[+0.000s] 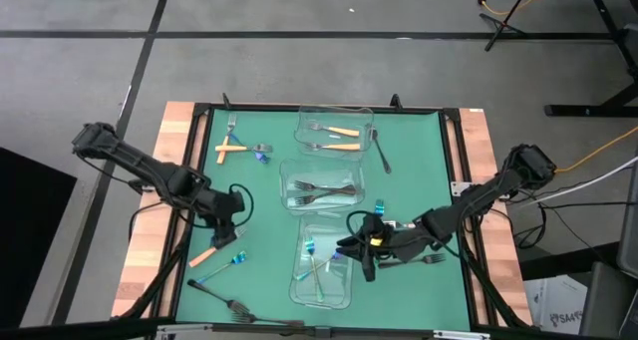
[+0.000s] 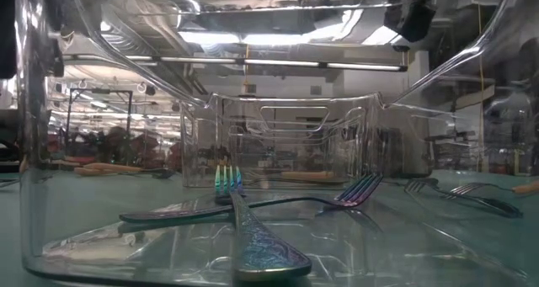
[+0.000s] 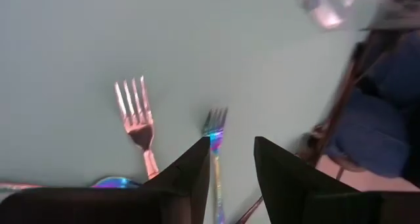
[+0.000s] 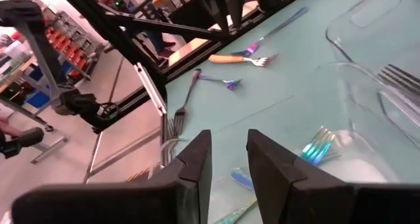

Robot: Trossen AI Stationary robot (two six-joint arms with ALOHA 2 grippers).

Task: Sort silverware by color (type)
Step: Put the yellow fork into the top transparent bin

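Observation:
Three clear containers stand in a row down the middle of the mat. The far one [image 1: 334, 131] holds orange-handled forks, the middle one [image 1: 321, 185] dark forks, the near one [image 1: 324, 270] iridescent blue forks [image 2: 253, 228]. My left gripper [image 1: 231, 235] [image 3: 231, 145] is open, pointing down over the mat's left part. Its fingers stand well above a blue fork [image 3: 213, 125] that lies beside an orange-handled fork [image 3: 134, 112]. My right gripper [image 1: 354, 252] [image 4: 228, 142] hangs open over the near container's right rim, with nothing between its fingers.
Loose forks lie about the mat: two crossed orange-handled ones [image 1: 231, 146] at the far left, a dark one [image 1: 381, 151] right of the far container, dark ones [image 1: 224, 302] at the near left edge, a blue one [image 1: 379, 212] and a dark one [image 1: 434, 258] by my right gripper.

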